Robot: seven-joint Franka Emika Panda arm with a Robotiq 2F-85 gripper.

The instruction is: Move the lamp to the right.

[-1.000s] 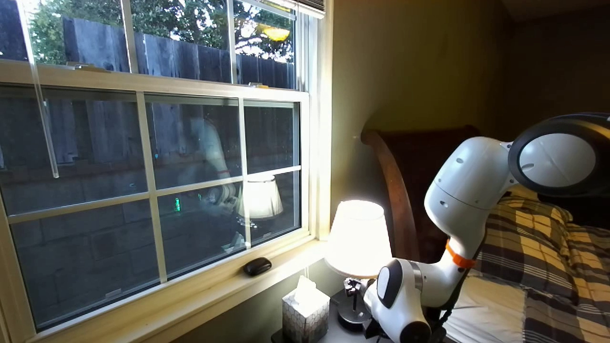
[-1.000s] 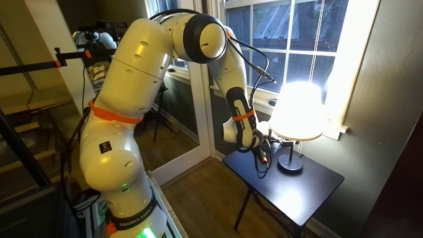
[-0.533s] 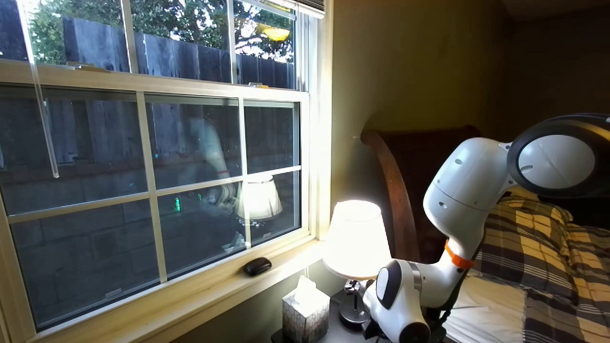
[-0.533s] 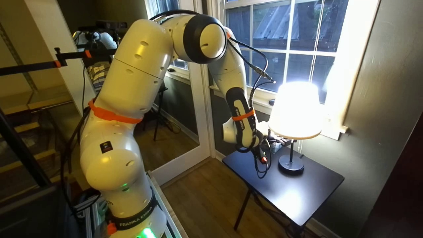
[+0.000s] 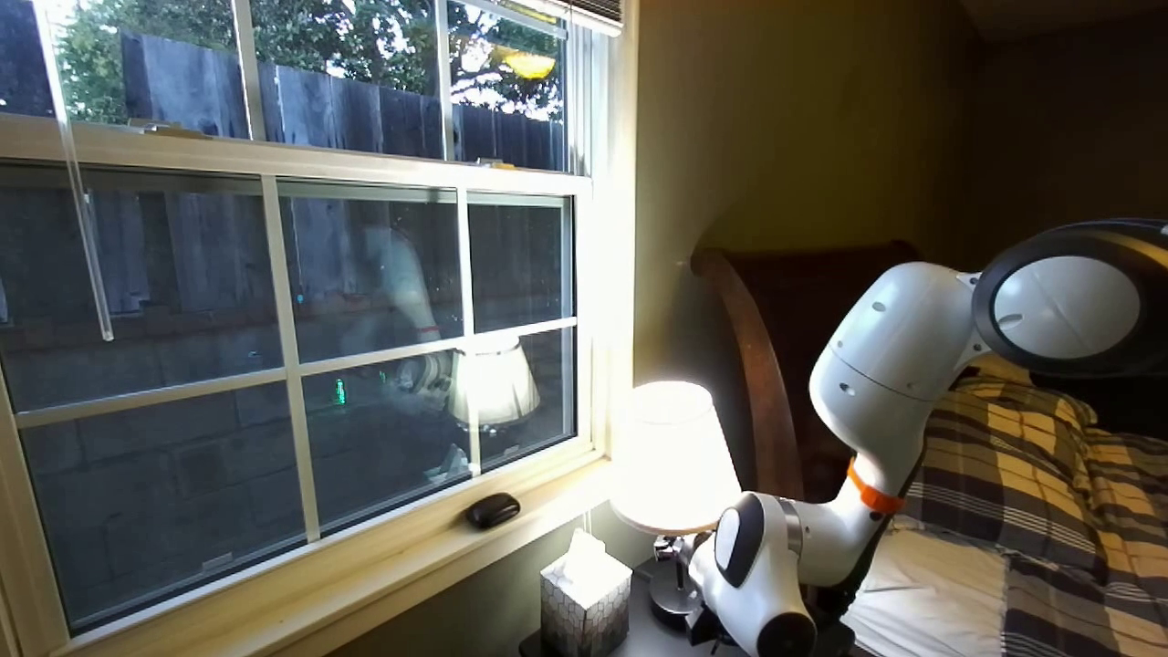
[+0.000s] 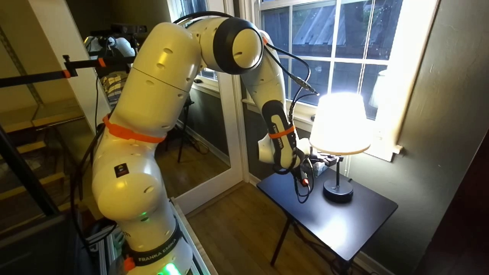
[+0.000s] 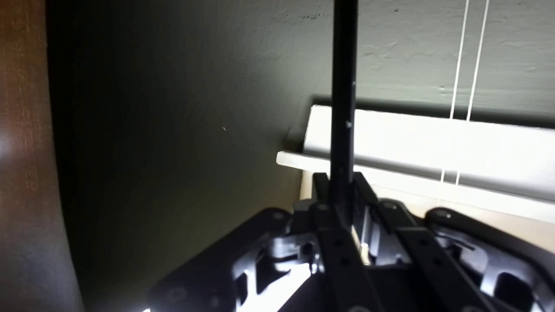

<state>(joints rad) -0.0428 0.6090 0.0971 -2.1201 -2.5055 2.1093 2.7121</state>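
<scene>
The lit lamp (image 6: pixel 340 122), with its glowing cream-white shade, stands on a small dark table and shows in both exterior views. Its round dark base (image 6: pixel 338 191) is at table level; whether it sits fully flat I cannot tell. In the wrist view the lamp's thin dark stem (image 7: pixel 344 86) runs up between the fingertips, which press on it from both sides. My gripper (image 6: pixel 337 159) reaches in sideways just below the shade, shut on that stem. The arm hides part of the stem and base in an exterior view, where the shade (image 5: pixel 675 461) leans slightly.
A tissue box (image 5: pixel 586 593) stands close beside the lamp on the table (image 6: pixel 359 221). Behind are the window sill with a dark mouse-like object (image 5: pixel 493 510) and the wall. A bed (image 5: pixel 1013 474) with a wooden headboard lies beyond the arm.
The jaws have closed onto the stem. In both exterior views the shade has shifted a little to the left, while the base has moved much less. The arm has barely moved.
</scene>
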